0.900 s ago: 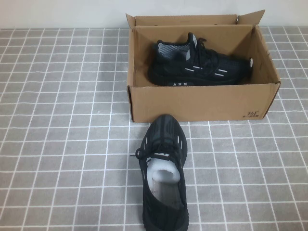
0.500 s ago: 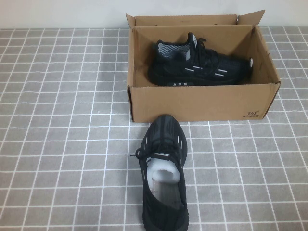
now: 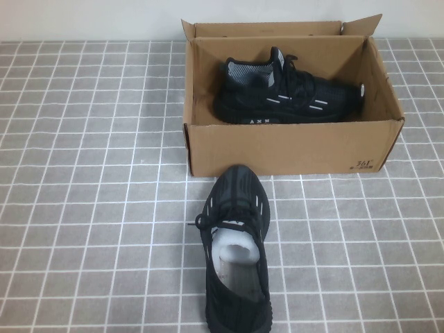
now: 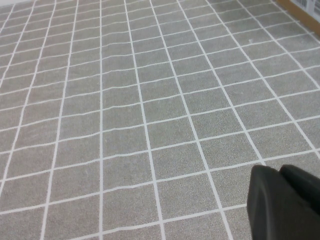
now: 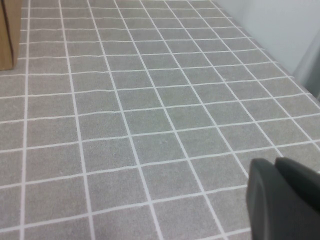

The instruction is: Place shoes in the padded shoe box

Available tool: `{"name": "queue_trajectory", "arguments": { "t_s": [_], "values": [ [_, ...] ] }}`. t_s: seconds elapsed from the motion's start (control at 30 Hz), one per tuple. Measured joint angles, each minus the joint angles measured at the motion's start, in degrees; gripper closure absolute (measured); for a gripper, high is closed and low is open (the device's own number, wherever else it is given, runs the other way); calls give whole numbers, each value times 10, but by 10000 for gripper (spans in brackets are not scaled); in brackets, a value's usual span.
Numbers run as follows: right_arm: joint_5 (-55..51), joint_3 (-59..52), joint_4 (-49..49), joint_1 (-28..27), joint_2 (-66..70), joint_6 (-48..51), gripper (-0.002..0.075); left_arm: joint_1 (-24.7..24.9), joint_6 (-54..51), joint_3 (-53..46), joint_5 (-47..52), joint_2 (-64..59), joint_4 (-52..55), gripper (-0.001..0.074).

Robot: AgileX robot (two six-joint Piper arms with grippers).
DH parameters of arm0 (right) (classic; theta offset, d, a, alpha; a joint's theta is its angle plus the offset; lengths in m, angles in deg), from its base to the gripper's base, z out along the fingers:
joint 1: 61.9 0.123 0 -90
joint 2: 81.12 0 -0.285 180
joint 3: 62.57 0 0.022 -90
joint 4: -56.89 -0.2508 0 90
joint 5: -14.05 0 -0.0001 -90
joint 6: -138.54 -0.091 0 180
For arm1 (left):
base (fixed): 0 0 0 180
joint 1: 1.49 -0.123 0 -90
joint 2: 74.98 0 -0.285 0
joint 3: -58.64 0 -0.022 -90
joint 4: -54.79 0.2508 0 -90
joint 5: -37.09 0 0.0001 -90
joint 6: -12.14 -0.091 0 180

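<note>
One black sneaker [image 3: 288, 97] with white dash stripes lies on its side inside the brown cardboard shoe box [image 3: 291, 149], toe to the right. The other sneaker [image 3: 236, 250] stands on the tiled table just in front of the box, toe touching or nearly touching the front wall, with white stuffing in its opening. Neither arm appears in the high view. My left gripper [image 4: 279, 172] hovers over bare tiles, fingers pressed together, holding nothing. My right gripper [image 5: 276, 164] is likewise shut and empty above the tiles.
The table is covered by a grey cloth with a white grid. A corner of the box [image 4: 300, 5] shows in the left wrist view, and a box edge [image 5: 9, 35] in the right wrist view. A pale wall [image 5: 280, 25] borders the table.
</note>
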Motion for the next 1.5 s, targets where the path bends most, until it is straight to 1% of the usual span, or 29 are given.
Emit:
{"name": "queue_trajectory", "arguments": {
  "t_s": [0.23, 0.4, 0.5, 0.67, 0.73, 0.9, 1.13, 1.17, 1.23, 1.3, 1.4, 1.5],
  "values": [
    [0, 0, 0, 0, 0, 0, 734, 0, 0, 0, -3, 0, 0, 732],
    [0, 0, 0, 0, 0, 0, 734, 0, 0, 0, -57, 0, -2, 733],
    [0, 0, 0, 0, 0, 0, 734, 0, 0, 0, -129, 0, -7, 733],
    [0, 0, 0, 0, 0, 0, 734, 0, 0, 0, -288, 0, -10, 733],
    [0, 0, 0, 0, 0, 0, 734, 0, 0, 0, -322, 0, -10, 733],
    [0, 0, 0, 0, 0, 0, 734, 0, 0, 0, -364, 0, -10, 733],
    [0, 0, 0, 0, 0, 0, 734, 0, 5, 1, -552, 1, -11, 733],
    [0, 0, 0, 0, 0, 0, 734, 0, 8, 9, -566, 1, -11, 733],
    [0, 0, 0, 0, 0, 0, 734, 0, 11, 37, -569, 1, -13, 733],
    [0, 0, 0, 0, 0, 0, 734, 0, 13, 78, -548, 1, -13, 733],
    [0, 0, 0, 0, 0, 0, 734, 0, 14, 160, -475, -1, -13, 733],
    [0, 0, 0, 0, 0, 0, 734, 0, 16, 247, -359, -34, -13, 733]
  ]
}}
